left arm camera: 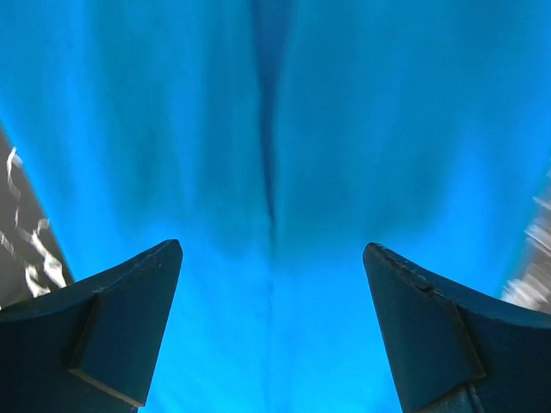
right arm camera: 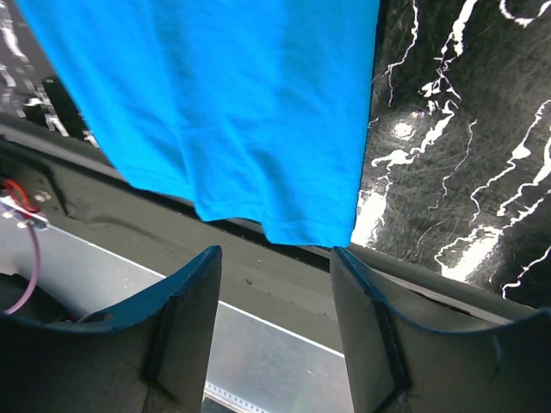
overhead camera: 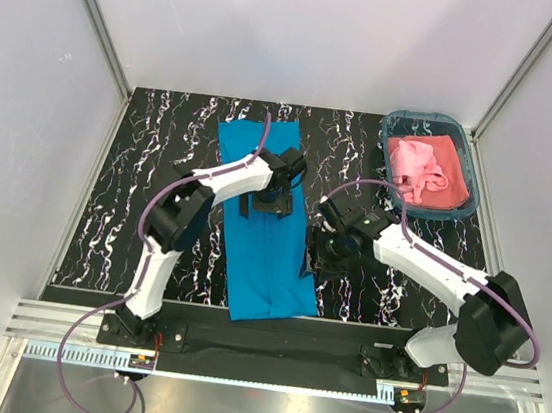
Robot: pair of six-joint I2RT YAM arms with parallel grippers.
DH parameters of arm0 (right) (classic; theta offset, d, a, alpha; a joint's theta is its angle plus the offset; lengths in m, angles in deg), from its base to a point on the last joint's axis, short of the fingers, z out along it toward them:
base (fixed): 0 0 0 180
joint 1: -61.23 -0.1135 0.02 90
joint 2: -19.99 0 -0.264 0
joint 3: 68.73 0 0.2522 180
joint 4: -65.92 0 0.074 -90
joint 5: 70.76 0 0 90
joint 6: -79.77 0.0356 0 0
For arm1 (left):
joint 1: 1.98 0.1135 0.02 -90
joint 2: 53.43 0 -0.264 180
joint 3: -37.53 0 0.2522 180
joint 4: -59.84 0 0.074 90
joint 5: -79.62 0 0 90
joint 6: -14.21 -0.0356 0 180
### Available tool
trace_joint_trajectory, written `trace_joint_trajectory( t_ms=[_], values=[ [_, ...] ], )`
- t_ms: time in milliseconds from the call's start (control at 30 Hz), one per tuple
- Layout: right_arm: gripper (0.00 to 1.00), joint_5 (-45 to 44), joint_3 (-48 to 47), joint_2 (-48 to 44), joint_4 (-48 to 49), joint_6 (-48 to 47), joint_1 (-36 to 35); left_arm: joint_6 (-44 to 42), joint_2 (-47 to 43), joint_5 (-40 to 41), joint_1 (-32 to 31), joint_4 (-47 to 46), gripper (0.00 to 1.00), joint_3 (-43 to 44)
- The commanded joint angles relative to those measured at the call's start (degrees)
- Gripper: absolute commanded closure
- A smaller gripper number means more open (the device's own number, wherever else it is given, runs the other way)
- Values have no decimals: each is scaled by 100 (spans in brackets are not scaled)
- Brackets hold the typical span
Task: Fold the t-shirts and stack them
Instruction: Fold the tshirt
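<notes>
Turquoise t-shirt [overhead camera: 264, 266] is seen folded into a long strip, laid flat directly beneath the left gripper [left arm camera: 271, 249], whose jaws are spread wide with nothing held. Its hem corner lies just ahead of the right gripper [right arm camera: 275, 254] (jaws parted, empty). Pink t-shirt [overhead camera: 424, 167] is bundled in the basket [overhead camera: 438, 116], well beyond the right gripper.

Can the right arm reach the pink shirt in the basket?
Probably yes. The pink shirt lies uncovered in the open basket on the right arm's side, and the right hand is open and empty, with only bare table between them.
</notes>
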Motion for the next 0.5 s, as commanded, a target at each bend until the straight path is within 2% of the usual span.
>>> trace_joint_trajectory(
  t_ms=[0,133,333,367,467],
  values=[
    [39,-130,-10,-276,-63,-97,56,-351,409,-47,403,122,8,303],
    [38,-113,43,-136,87,-184,99,-851,892,-626,808,-125,11,803],
    [41,107,-299,452,324,-360,135,-1704,1666,-812,1099,410,11,2491],
    [42,133,-369,592,342,-395,178,-1757,1649,-821,1108,481,10,2553],
    [45,335,-554,874,412,-448,371,-1697,1054,-987,1108,412,9,1994]
  ],
)
